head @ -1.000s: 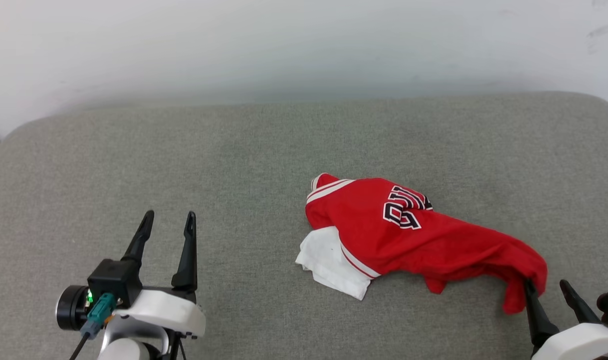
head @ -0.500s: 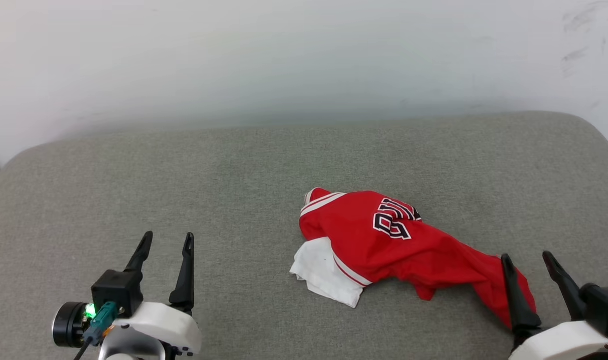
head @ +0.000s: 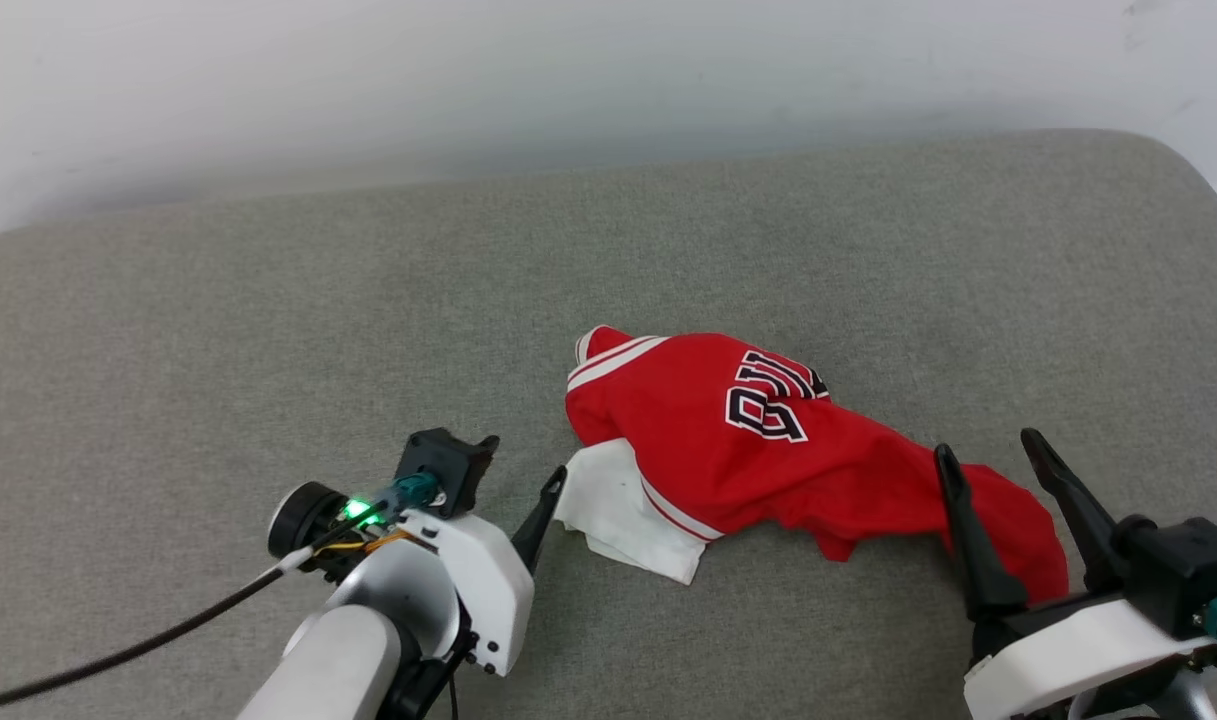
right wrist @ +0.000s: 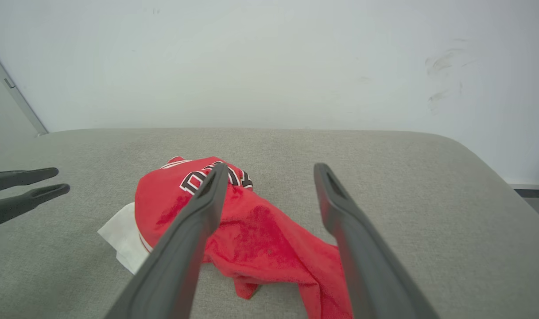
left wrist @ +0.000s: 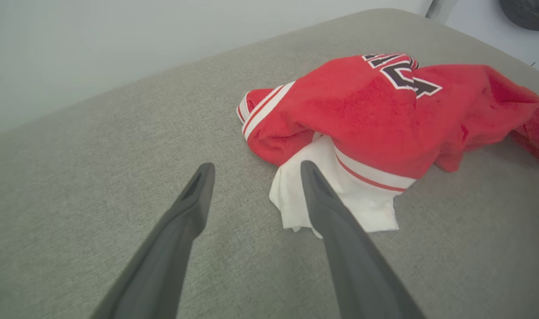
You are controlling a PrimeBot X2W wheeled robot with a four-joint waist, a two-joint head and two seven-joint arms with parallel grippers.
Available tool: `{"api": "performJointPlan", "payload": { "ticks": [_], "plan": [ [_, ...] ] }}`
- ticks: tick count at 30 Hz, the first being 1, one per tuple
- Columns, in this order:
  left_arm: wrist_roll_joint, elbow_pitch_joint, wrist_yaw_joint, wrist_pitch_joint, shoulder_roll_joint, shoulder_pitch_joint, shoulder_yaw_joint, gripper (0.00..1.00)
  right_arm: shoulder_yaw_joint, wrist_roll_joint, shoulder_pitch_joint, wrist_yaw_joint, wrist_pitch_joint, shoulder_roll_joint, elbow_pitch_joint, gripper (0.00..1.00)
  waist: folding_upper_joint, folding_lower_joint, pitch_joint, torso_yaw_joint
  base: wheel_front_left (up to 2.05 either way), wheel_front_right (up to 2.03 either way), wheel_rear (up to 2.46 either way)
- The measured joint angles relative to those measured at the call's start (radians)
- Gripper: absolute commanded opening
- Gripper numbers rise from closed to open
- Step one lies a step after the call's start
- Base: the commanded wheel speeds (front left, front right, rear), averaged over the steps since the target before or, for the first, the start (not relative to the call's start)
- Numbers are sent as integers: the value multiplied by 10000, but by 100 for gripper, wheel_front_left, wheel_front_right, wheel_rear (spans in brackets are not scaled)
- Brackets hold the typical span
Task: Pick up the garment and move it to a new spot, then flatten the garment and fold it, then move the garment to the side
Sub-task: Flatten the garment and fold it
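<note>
Both jaws apart, empty: garment point(head: 768, 440) is best pinched at white sleeve point(left wrist: 340, 199) by left gripper point(left wrist: 256, 165), at red tail point(head: 1018, 515) by right gripper point(head: 988, 443), then lifted.

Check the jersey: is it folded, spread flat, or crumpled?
Crumpled. The red jersey lies bunched on the grey cushion, one white sleeve poking out beneath, chest print creased.

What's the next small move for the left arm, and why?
Probably ease the left pincer forward and down onto the white sleeve, then close. The garment lies crumpled on the grey cushion, ungripped, and both pincers are open. The left one points at the sleeve's near edge with one tip close to it, while the right pincer hovers over the red tail end.
</note>
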Motion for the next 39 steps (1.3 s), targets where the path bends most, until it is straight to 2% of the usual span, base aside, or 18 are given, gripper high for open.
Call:
{"api": "performJointPlan", "payload": {
  "ticks": [3,9,20,21,22,29,39],
  "plan": [
    [-63,320,-349,941,-42,-463,-431,100,148,61,-204,0,-21,0,36,100,0,0,316,-131,0,0,0],
    [-383,957,-775,2679,48,-1214,-995,100,395,219,-546,0,-127,0,253,100,0,1,934,-417,0,0,0],
    [-1302,1335,-1030,5246,543,-2175,-1664,99,539,518,-1026,0,-485,2,876,100,0,0,1670,-841,0,0,0],
    [-1392,1302,-1032,5394,579,-2227,-1695,33,545,531,-1053,0,-522,2,918,100,0,1,1692,-857,0,0,0],
    [-1482,1243,-1032,5436,617,-2243,-1703,0,548,594,-1086,0,-541,2,963,100,0,0,1713,-866,0,0,0],
    [-1605,550,-888,4638,849,-1765,-1461,0,380,782,-1146,0,-729,0,1335,100,0,1,1544,-746,0,0,0],
    [-1918,-1703,255,3969,2017,-326,-157,0,138,851,-1095,0,-763,6,1547,100,0,0,846,-78,0,0,0]
  ]
}}
